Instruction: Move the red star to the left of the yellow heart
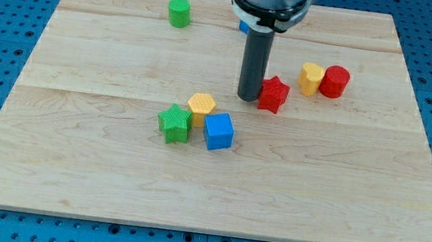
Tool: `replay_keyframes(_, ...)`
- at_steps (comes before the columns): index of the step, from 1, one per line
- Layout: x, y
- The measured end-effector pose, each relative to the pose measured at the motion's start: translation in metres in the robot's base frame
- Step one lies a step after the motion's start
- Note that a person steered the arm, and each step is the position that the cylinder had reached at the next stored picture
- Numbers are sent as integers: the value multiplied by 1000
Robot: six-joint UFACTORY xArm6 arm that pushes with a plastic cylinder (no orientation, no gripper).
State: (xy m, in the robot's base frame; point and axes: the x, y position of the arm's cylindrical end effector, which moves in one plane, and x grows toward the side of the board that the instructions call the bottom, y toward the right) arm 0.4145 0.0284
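The red star [274, 93] lies on the wooden board, right of centre. The yellow heart [311, 78] sits up and to the right of it, touching a red cylinder [336, 81] on its right. My tip [249, 99] rests on the board just left of the red star, touching or almost touching its left side. The star is a short gap down and left of the heart.
A green cylinder [180, 12] stands near the view's top left. A green star [173, 123], a yellow hexagon [201, 108] and a blue cube [219, 131] cluster at the centre. A blue block [244, 26] peeks out behind the arm.
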Motion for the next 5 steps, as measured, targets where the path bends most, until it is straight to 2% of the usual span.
replay_keyframes(1, 23, -15)
replay_keyframes(3, 18, 28)
replay_keyframes(5, 23, 32)
